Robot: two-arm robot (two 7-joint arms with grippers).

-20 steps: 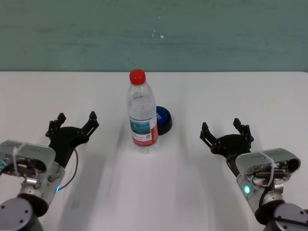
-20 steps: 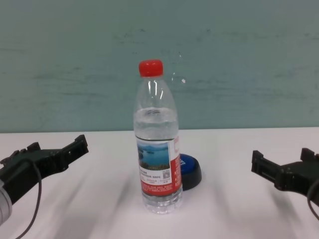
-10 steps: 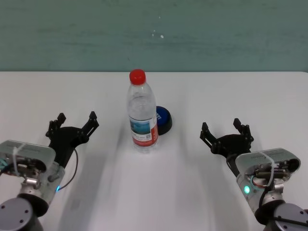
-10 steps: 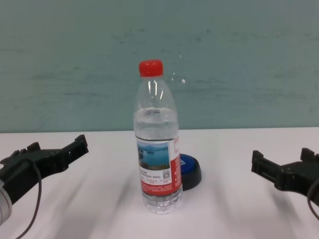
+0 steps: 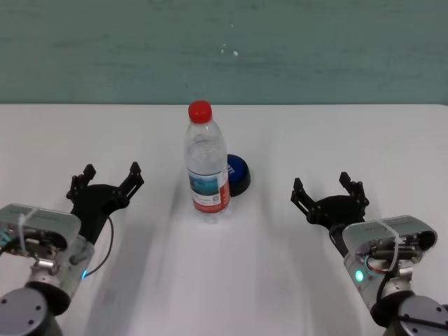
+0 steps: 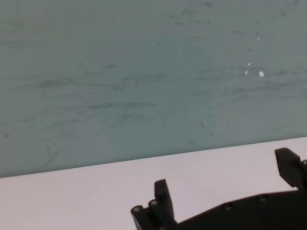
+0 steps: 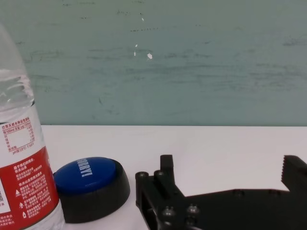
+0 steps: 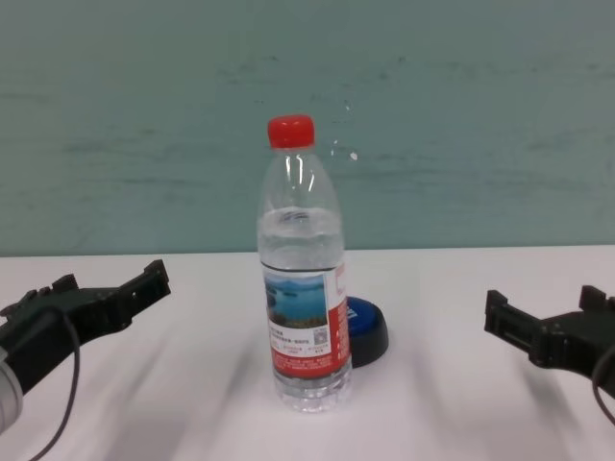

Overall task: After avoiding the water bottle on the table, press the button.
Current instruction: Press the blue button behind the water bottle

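The water bottle (image 5: 207, 164) stands upright in the middle of the white table (image 5: 294, 133), clear with a red cap and a red-and-white label; the chest view shows the bottle (image 8: 303, 288) too. Right behind it, slightly to the right, sits the blue-topped button (image 5: 237, 174) on its black base, half hidden by the bottle; the button (image 7: 91, 187) is plain in the right wrist view. My left gripper (image 5: 110, 179) rests open to the left of the bottle. My right gripper (image 5: 329, 192) rests open to the right, nearer me than the button.
A teal wall (image 5: 224, 49) runs along the table's far edge. White tabletop stretches on both sides of the bottle and between the two grippers.
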